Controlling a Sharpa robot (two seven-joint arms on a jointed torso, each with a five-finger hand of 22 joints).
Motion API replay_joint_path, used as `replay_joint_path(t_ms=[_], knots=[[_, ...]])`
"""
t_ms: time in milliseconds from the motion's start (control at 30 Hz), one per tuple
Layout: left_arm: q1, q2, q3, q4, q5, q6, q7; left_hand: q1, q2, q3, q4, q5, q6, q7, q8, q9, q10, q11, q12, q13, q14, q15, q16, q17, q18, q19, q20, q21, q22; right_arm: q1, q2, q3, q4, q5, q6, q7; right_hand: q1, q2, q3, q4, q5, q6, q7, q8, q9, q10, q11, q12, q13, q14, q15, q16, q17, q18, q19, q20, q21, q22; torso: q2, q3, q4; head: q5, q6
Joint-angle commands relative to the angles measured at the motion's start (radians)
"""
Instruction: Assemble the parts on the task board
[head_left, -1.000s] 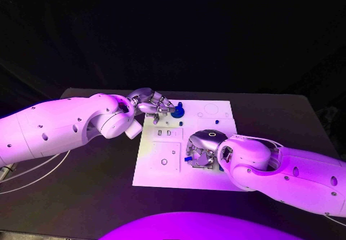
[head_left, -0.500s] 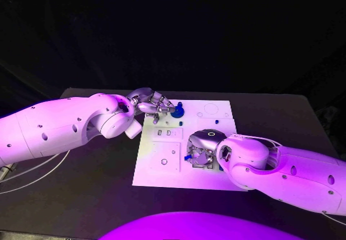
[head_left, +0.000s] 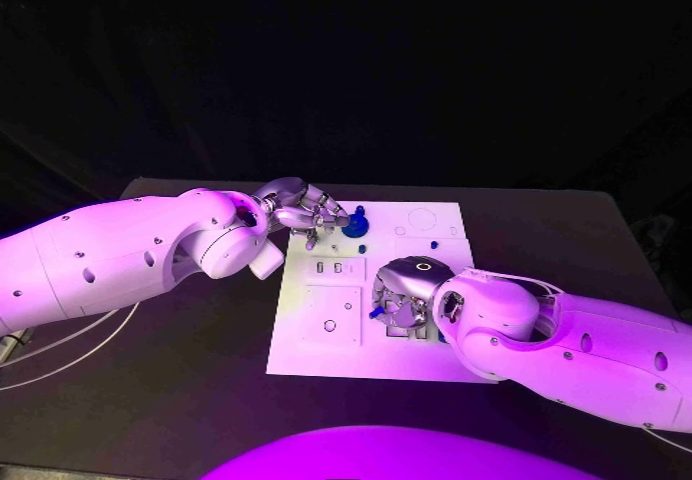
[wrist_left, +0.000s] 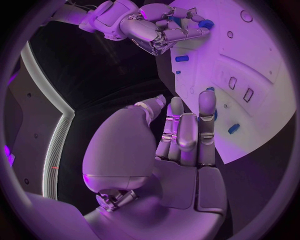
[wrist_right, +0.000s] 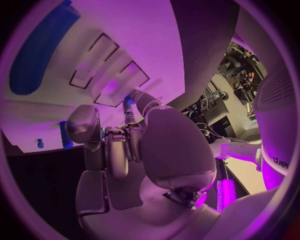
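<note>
The white task board (head_left: 335, 345) lies in the middle of the black table. My left hand (head_left: 300, 214) hovers at the board's far left corner, fingers stretched out and holding nothing. Its fingertips (wrist_left: 207, 100) reach a round blue part (head_left: 355, 223) that stands in the board. My right hand (head_left: 400, 303) is curled low over the board's near right area. It pinches a small blue part (head_left: 378, 312) at its fingertips (wrist_right: 129, 101), also seen from the left wrist (wrist_left: 205, 23). Small blue parts (head_left: 401, 230) (head_left: 434, 243) sit near the far edge.
Rectangular slots (head_left: 339, 266) and an oval hole (head_left: 329, 325) mark the board's left half, and a round recess (head_left: 424, 216) lies at its far right. Bare black table (head_left: 173, 370) surrounds the board. Both bulky forearms hang over the board's sides.
My left hand has stayed at the round blue part. My right hand has shifted a little further along the board with the small blue part.
</note>
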Motion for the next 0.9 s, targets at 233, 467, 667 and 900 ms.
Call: replay_joint_path(t_ms=[233,467,667,900], knots=[[0.001,0.001,0.001,-0.001,0.006,0.017,0.004,0.009,-0.002,0.002,-0.005,0.000,0.002,0.006,-0.004,-0.002,-0.001,0.002,0.002,-0.002,0.008,0.000,0.002,-0.002,0.007,0.005,0.002,0.003,-0.001,-0.001,-0.019,0.000,0.001,0.097,-0.243,0.070,-0.032,0.005,0.012,-0.003,0.002,0.036,-0.040,0.016,0.047,0.028,-0.012,0.005,0.140,0.104,-0.010,0.006,0.263,-0.017,0.016,-0.011,0.054,0.048,0.000,-0.0001,-0.0002,0.000,0.008],[0.001,0.001,0.001,-0.003,0.006,0.020,0.002,0.009,-0.002,0.002,-0.005,0.000,0.002,0.006,-0.004,-0.002,-0.001,0.002,0.002,-0.002,0.008,0.000,0.002,-0.002,0.007,0.005,0.002,0.003,-0.001,0.006,-0.028,0.003,0.002,0.208,-0.269,0.104,-0.055,0.001,0.010,0.005,0.008,0.033,-0.043,0.019,0.055,0.027,-0.015,0.000,0.137,0.104,-0.012,0.006,0.263,-0.019,0.021,-0.014,0.068,0.063,0.000,-0.0003,0.0005,0.000,0.009],[0.001,0.001,0.001,-0.004,0.006,0.024,0.000,0.009,-0.002,0.002,-0.005,0.000,0.002,0.006,-0.004,-0.002,-0.001,0.002,0.002,-0.002,0.008,0.000,0.002,-0.002,0.007,0.005,0.002,0.003,-0.001,0.020,-0.032,0.005,-0.012,0.290,-0.247,0.098,-0.082,-0.003,0.002,0.016,0.028,0.030,-0.045,0.021,0.062,0.028,-0.016,-0.003,0.137,0.104,-0.013,0.006,0.263,-0.020,0.021,-0.015,0.073,0.071,0.000,-0.0010,-0.0004,0.001,0.012],[0.001,0.002,0.001,-0.003,0.006,0.030,-0.002,0.008,-0.002,0.001,-0.005,0.000,0.001,0.007,-0.005,-0.003,-0.003,0.002,0.001,-0.003,0.008,0.001,0.002,-0.002,0.007,0.005,0.002,0.002,-0.002,0.042,-0.023,0.007,-0.046,0.395,-0.230,0.082,-0.135,-0.009,-0.022,0.048,0.051,0.027,-0.045,0.022,0.070,0.030,-0.016,-0.003,0.138,0.104,-0.013,0.006,0.263,-0.021,0.022,-0.015,0.081,0.082,0.000,-0.0008,0.0006,0.003,0.015]])
